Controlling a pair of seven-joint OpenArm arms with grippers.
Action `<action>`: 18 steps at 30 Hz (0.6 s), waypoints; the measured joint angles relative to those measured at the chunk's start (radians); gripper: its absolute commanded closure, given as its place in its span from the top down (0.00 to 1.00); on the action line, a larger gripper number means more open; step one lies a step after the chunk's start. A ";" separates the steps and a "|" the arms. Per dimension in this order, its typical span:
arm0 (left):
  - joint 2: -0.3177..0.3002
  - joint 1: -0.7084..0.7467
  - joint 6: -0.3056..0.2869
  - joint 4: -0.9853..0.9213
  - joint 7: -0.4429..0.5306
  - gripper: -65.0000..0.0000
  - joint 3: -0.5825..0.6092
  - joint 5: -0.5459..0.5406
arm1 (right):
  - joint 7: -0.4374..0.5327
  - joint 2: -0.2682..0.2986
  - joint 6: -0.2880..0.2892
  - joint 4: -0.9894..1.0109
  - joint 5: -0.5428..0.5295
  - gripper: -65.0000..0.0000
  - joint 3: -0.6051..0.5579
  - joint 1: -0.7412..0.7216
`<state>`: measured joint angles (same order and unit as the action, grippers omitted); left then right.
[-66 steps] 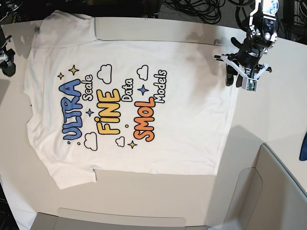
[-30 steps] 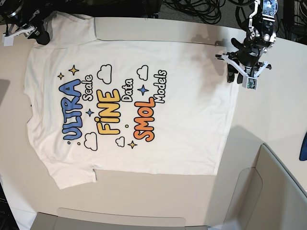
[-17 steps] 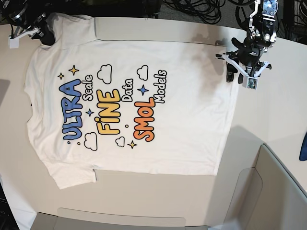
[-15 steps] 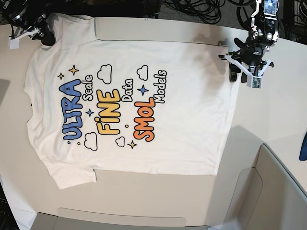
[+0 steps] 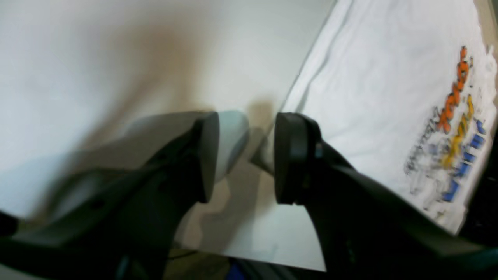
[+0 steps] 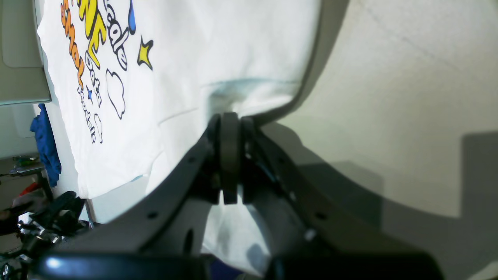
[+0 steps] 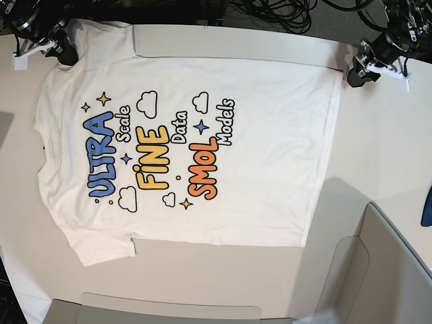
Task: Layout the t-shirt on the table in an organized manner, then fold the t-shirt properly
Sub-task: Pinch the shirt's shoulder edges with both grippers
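Observation:
The white t-shirt lies flat and print-up on the off-white table, with its collar side to the left of the base view. My right gripper is at the far sleeve, top left. In the right wrist view it is shut on the sleeve fabric. My left gripper is at the far hem corner, top right. In the left wrist view it is open and holds nothing. The hem edge runs just beyond its right finger.
A grey bin-like panel stands at the near right corner. A flat grey panel lies along the near edge. A blue cloth is at the right edge. Cables lie beyond the table.
My right gripper came from the table's left edge to the far sleeve and closed on it, shifting the sleeve slightly. My left gripper moved from beside the hem up and right to the far corner.

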<state>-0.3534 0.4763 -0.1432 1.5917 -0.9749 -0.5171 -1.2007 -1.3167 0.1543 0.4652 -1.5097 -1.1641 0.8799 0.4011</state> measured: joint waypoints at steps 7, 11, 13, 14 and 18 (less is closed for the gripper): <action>0.043 -0.005 -0.015 -0.005 -0.070 0.36 0.000 -0.020 | 0.000 0.000 0.000 0.000 0.001 0.00 0.000 0.001; 0.060 -0.005 -0.019 0.000 -0.073 0.36 0.048 -0.041 | 0.001 0.000 0.000 0.000 0.002 0.00 0.000 0.001; 0.059 -0.006 -0.023 0.003 -0.071 0.35 0.083 -0.043 | 0.000 0.001 0.000 0.000 0.002 0.00 0.000 0.001; 0.060 -0.008 -0.023 0.004 -0.072 0.31 0.097 -0.047 | -0.001 0.001 0.000 0.000 0.002 0.00 0.000 0.001; 0.064 -0.016 -0.018 0.001 -0.080 0.00 0.110 -0.033 | -0.001 0.006 0.000 0.000 0.002 0.00 -0.001 0.002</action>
<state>-0.2890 0.4603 -0.1608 1.5929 -1.0550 -0.4068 -1.2335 -1.3174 0.1604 0.4656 -1.5097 -1.1625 0.8791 0.4034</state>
